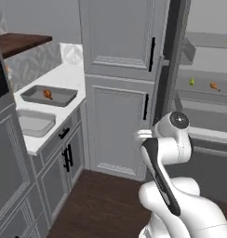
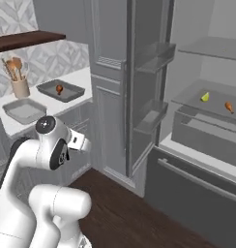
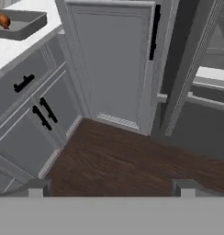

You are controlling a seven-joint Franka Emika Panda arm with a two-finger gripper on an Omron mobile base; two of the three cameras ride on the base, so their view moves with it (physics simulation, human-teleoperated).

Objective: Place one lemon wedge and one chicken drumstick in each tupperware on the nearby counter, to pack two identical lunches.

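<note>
Tupperware (image 1: 49,96) at ten o'clock on the counter (image 1: 64,76) already holds one drumstick (image 1: 48,94); my gripper (image 3: 111,187) hangs spread and empty, free to fetch the fridge's lemon wedge (image 2: 205,97).

Home kitchen: counter (image 1: 64,76), panelled cabinets (image 1: 64,158), open fridge (image 2: 207,116).

Counter: a white, faintly marbled stone countertop (image 1: 64,76) is seen at the left, over grey panelled cabinets with black handles (image 1: 64,160).
Far container: a grey rectangular tupperware tray (image 1: 49,96) is set on the countertop; a brown chicken drumstick (image 1: 48,94) lies inside it.
Near container: a second grey rectangular tray (image 1: 34,123) is placed just beside the first.
Fridge: an opened grey refrigerator (image 1: 206,100) is seen at the right; a yellow-green lemon wedge (image 1: 192,82) and an orange-brown drumstick (image 1: 214,86) are laid apart on one shelf.
Floor: dark brown wood planks (image 1: 103,207).
</note>
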